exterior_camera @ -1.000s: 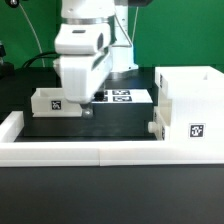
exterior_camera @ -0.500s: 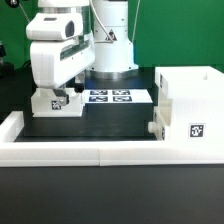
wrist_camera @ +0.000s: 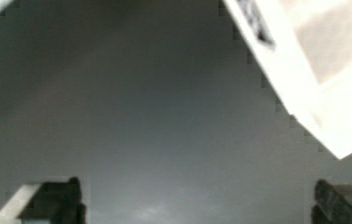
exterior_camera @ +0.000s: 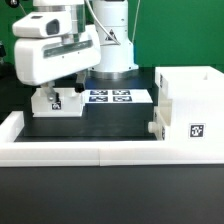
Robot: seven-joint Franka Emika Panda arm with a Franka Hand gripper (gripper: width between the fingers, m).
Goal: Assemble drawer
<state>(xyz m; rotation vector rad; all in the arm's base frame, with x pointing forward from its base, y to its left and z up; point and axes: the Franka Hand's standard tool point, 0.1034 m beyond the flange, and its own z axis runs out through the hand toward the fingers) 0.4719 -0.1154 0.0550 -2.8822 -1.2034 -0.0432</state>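
The tall white cabinet shell (exterior_camera: pixel 190 105) stands at the exterior view's right, with a tag on its front. One small white tray (exterior_camera: pixel 52 102) with a tag lies at the left. A second small tagged piece (exterior_camera: pixel 155 129) sits against the shell's lower left side. My gripper (exterior_camera: pixel 66 92) hangs turned just above the left tray. In the wrist view the gripper (wrist_camera: pixel 199 200) is open, with only dark table between its fingers (wrist_camera: pixel 52 200). A blurred white part (wrist_camera: pixel 306 70) shows off to one side there.
The marker board (exterior_camera: pixel 114 96) lies flat at the back middle of the black table. A long low white border wall (exterior_camera: pixel 90 152) runs along the front and up the left side. The robot's base (exterior_camera: pixel 112 40) stands behind the marker board.
The arm has shifted a little further to the exterior view's left and turned, and now sits over the left tray. The parts have not moved.
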